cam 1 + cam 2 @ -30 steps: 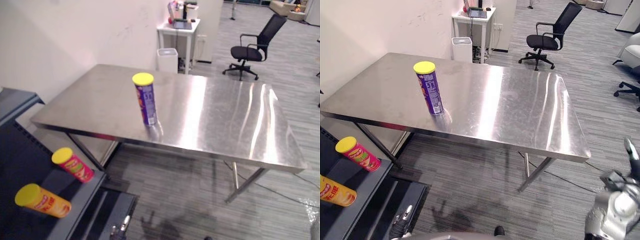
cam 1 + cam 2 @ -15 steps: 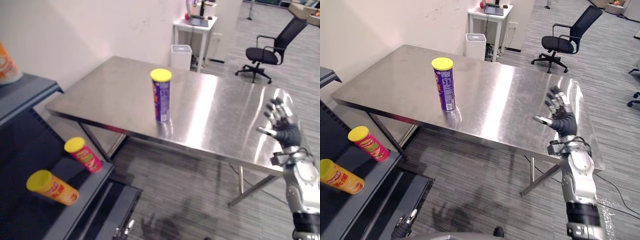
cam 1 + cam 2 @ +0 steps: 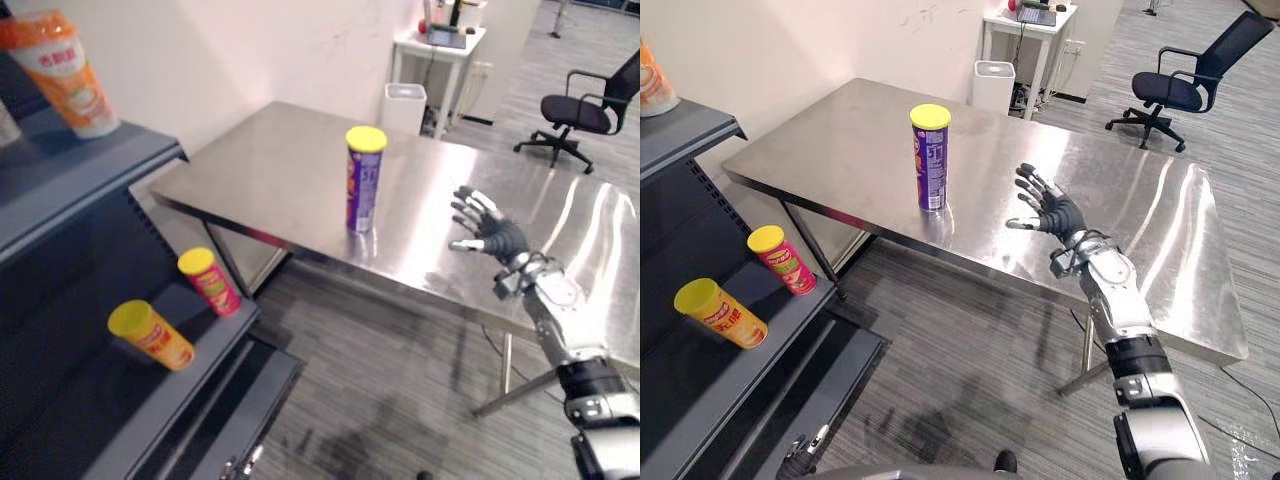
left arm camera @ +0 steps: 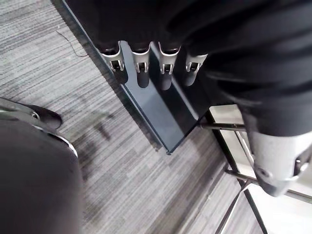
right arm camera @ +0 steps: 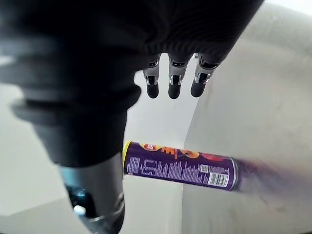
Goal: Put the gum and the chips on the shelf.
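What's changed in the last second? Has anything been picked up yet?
The right robot hand has moved in from the right and reached over the table toward the purple can, open, short of touching it. Nothing was taken. The camera swung toward the shelf. The purple can stands where it was; the red can and orange can on the shelf lie as before; the left robot hand hangs low.

Steel table [image 3: 830,140], white wall [image 3: 820,40], grey striped carpet [image 3: 970,350], black office chair [image 3: 1185,90]
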